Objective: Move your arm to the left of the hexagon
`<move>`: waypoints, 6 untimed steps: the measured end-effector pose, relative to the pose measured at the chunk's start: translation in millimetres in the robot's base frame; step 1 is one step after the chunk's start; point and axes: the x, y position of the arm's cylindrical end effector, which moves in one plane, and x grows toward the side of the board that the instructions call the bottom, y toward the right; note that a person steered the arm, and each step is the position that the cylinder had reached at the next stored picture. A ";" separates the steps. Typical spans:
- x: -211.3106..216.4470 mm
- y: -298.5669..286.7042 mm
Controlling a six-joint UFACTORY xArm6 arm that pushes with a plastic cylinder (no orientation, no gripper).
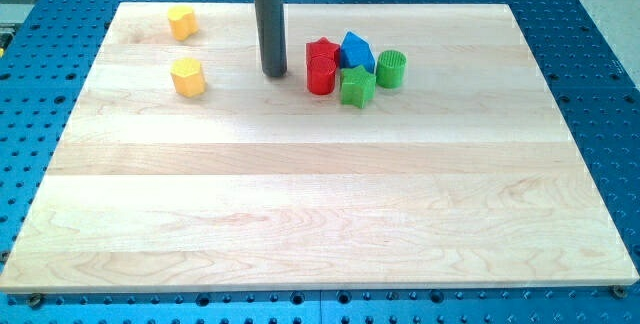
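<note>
A yellow block that looks hexagonal [187,76] lies on the wooden board [320,214] at the upper left. A second yellow block [181,22] lies above it near the board's top edge; its shape is unclear. My tip [275,73] rests on the board to the right of the hexagonal block, with a clear gap between them. It stands just left of a red cylinder [320,76] without touching it.
Right of my tip is a tight cluster: a red star [322,51], a blue block [356,52], a green star [357,87] and a green cylinder [391,68]. A blue perforated table surrounds the board.
</note>
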 end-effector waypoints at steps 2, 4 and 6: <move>52.3 -49.5; 51.5 -179.0; -84.1 -207.4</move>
